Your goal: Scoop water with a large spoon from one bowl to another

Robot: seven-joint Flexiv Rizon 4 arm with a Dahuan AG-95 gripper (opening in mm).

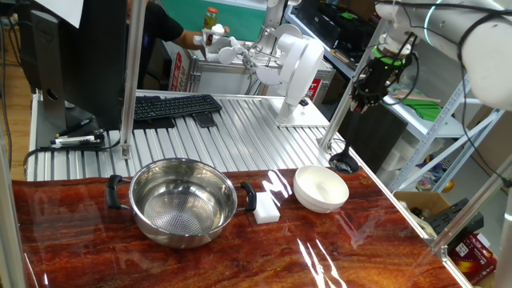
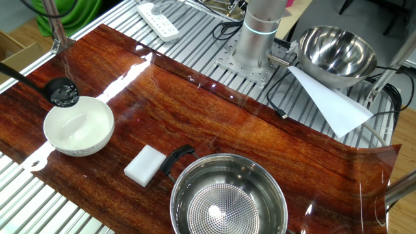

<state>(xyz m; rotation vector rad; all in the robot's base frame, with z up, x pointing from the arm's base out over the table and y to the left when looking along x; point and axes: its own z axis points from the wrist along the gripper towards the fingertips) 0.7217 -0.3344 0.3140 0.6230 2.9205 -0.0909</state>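
Observation:
The large spoon, a black ladle, hangs cup-down with its cup (image 1: 345,165) just past the far rim of the small white bowl (image 1: 321,189). Its thin handle runs up into my gripper (image 1: 373,93), which is shut on it high at the right. In the other fixed view the ladle cup (image 2: 63,93) sits beside the white bowl's (image 2: 79,127) rim, and the gripper is out of frame. The wide steel bowl with black side handles (image 1: 183,202) (image 2: 227,198) stands apart from the ladle on the red wooden board, its dotted bottom showing.
A white rectangular block (image 1: 266,207) (image 2: 145,164) lies between the two bowls. A black keyboard (image 1: 172,106) and a white robot arm (image 1: 292,60) occupy the ribbed metal table behind. A second steel bowl (image 2: 338,47), a paper sheet (image 2: 331,104) and the arm's base (image 2: 259,36) stand at the back.

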